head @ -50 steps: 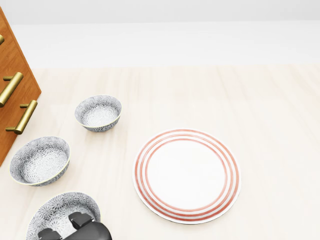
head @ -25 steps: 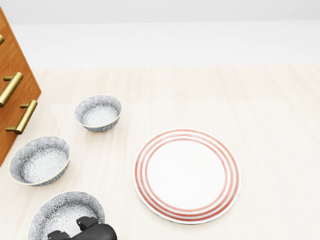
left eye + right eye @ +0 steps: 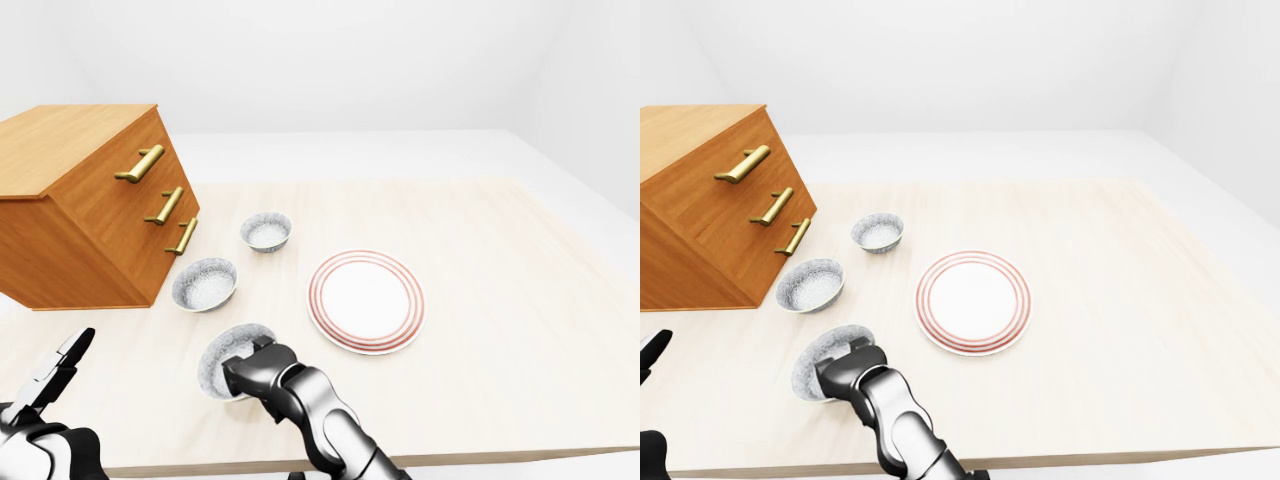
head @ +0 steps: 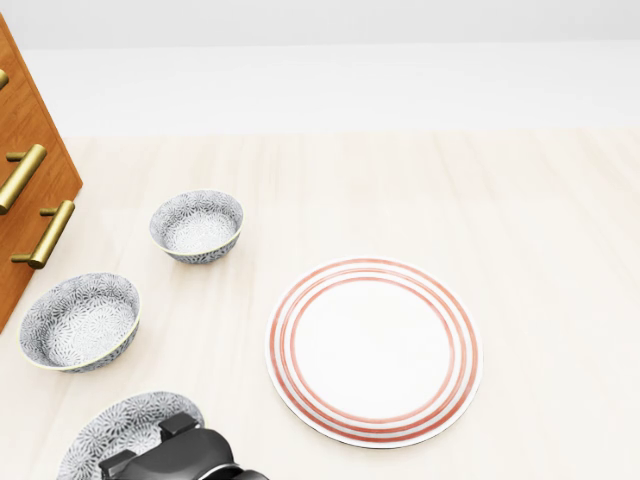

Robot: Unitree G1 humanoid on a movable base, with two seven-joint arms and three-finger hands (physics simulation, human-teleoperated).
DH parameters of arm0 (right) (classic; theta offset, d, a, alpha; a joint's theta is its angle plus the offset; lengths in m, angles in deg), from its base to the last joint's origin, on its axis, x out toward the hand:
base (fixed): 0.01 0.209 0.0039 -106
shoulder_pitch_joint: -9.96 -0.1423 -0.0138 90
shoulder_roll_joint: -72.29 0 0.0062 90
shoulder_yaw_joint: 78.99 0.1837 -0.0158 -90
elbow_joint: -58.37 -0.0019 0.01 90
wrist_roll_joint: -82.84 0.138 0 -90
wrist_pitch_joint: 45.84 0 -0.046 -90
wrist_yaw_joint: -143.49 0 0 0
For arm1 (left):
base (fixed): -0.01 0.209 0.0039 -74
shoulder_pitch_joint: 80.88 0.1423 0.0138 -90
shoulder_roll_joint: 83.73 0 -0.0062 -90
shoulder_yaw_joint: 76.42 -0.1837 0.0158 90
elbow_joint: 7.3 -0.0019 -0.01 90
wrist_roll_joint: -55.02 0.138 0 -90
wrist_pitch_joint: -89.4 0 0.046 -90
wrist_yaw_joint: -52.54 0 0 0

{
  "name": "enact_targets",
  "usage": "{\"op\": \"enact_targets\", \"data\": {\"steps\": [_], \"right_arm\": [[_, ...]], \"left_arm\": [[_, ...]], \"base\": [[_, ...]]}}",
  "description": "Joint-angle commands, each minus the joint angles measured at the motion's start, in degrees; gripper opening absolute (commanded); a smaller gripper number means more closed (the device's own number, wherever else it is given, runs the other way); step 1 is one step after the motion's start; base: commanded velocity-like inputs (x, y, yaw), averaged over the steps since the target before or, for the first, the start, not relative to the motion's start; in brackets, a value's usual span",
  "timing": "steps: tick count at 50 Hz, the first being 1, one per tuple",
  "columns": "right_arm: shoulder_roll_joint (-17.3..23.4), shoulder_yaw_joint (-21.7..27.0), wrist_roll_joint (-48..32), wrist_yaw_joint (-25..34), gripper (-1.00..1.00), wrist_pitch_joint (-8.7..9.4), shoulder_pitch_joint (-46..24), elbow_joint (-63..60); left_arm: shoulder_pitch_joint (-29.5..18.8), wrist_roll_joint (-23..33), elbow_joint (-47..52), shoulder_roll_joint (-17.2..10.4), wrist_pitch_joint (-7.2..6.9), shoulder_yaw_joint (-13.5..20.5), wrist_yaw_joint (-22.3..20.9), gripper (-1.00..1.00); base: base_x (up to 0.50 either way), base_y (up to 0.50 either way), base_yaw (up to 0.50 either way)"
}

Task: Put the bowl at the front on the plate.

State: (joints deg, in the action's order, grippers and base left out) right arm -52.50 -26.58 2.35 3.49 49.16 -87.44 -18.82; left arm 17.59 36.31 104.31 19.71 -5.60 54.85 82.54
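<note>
Right hand (image 3: 250, 368) of mine sits on the nearest bowl (image 3: 224, 352), at 8 o'clock from the plate (image 3: 366, 301); whether fingers grip, I cannot tell.

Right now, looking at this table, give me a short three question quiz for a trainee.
1. True or false: the plate already holds a bowl.
2. How many patterned bowls are on the table? A) two B) three C) four
3. Fill in: the right robot hand is at the rim of the bowl nearest the left-eye view's ______ edge.

Key: 1 false, the plate is bare. 2 B: the far bowl, the middle bowl and the nearest bowl. 3 bottom.
</note>
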Motion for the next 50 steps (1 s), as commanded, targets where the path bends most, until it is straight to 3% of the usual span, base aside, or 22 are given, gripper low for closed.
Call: {"op": "enact_targets", "data": {"steps": [1, 10, 23, 31, 40, 50], "right_arm": [[2.4, -0.2, -7.8, 0.0, -1.00, 0.00, 2.0, -5.3], [4.5, -2.2, -11.5, 0.0, -1.00, 0.00, 5.1, -19.2], [5.6, -2.3, -12.0, 0.0, -1.00, 0.00, 5.9, -24.5], [5.2, -0.3, -13.7, 0.0, -1.00, 0.00, 4.0, -30.5], [5.1, 6.4, -15.6, 0.0, -1.00, 0.00, 0.6, -38.6], [6.5, 9.4, -15.0, 0.0, -1.00, 0.00, 1.0, -42.8]], "left_arm": [[0.1, 0.0, 0.0, 0.1, 0.00, 0.0, 0.0, 1.00], [0.1, -0.6, 0.9, -0.1, 0.00, 0.2, 0.0, 1.00], [-0.2, 0.6, -1.1, -0.1, 0.00, -0.4, 0.0, 1.00], [-0.4, 0.7, -1.5, -0.3, 0.00, -0.5, 0.0, 1.00], [-0.8, 0.1, -1.4, -0.7, 0.00, -0.4, 0.0, 1.00], [-1.0, -0.5, -1.3, -0.9, 0.00, -0.2, 0.0, 1.00]], "base": [[0.00, 0.00, 0.00], [0.00, 0.00, 0.00], [0.00, 0.00, 0.00], [0.00, 0.00, 0.00], [0.00, 0.00, 0.00], [0.00, 0.00, 0.00]]}}
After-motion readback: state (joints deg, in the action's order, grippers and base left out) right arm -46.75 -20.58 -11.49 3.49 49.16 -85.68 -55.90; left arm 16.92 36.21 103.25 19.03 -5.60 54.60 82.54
